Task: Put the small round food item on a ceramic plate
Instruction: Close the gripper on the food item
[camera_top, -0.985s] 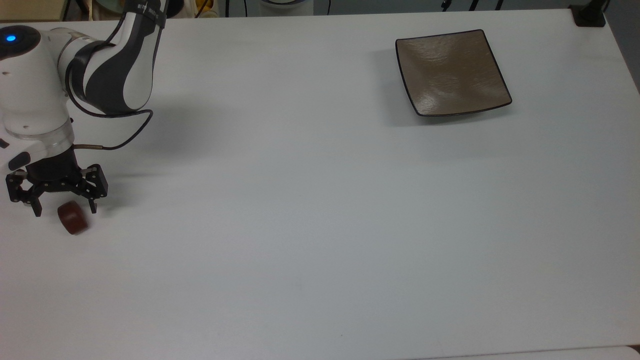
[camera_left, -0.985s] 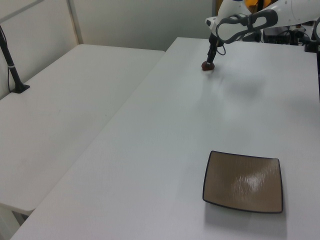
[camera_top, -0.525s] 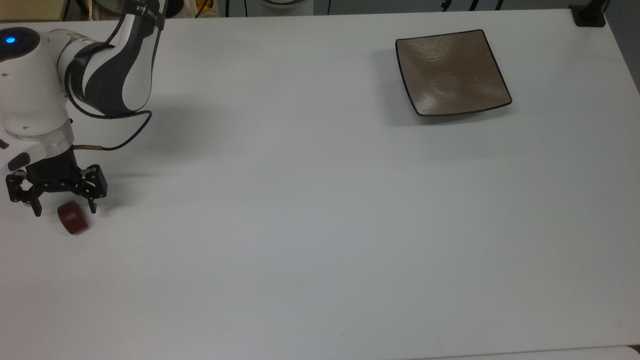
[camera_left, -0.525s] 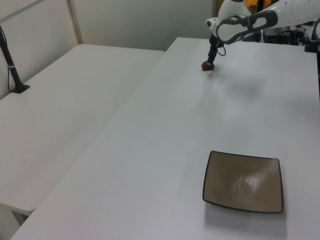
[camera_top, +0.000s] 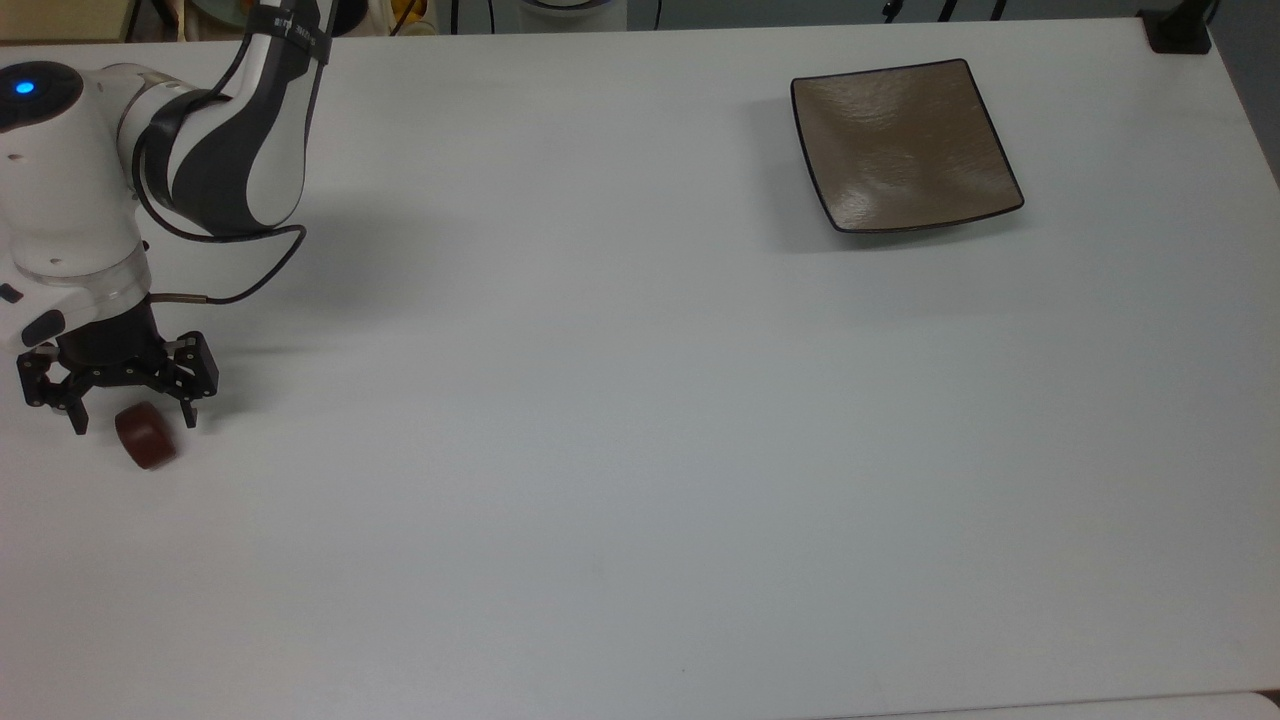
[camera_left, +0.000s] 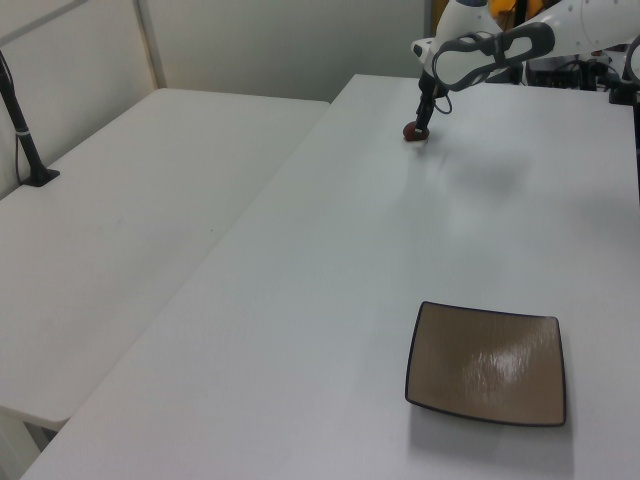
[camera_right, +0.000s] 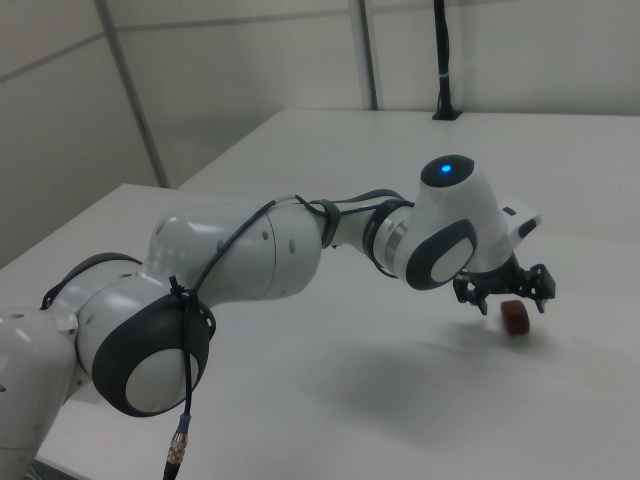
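Barely anything has shifted over the last second: my wrist has nudged a touch toward the top view's right and lowered slightly, while the small round food item (camera_top: 146, 442) lies where it lay, near the edge of the white table (camera_top: 620, 420) on the top view's left. My gripper (camera_top: 133, 420) hangs just above it with the fingers (camera_top: 190, 411) spread wide, one on either side of the item's upper part as the top view shows it, and nothing is clamped between them. From the right view, the item (camera_right: 515, 317) sits on the table just below and beside my gripper (camera_right: 508, 303). The ceramic plate (camera_top: 905, 143) rests well apart, near the table's far corner at the top view's upper right, and it is bare.
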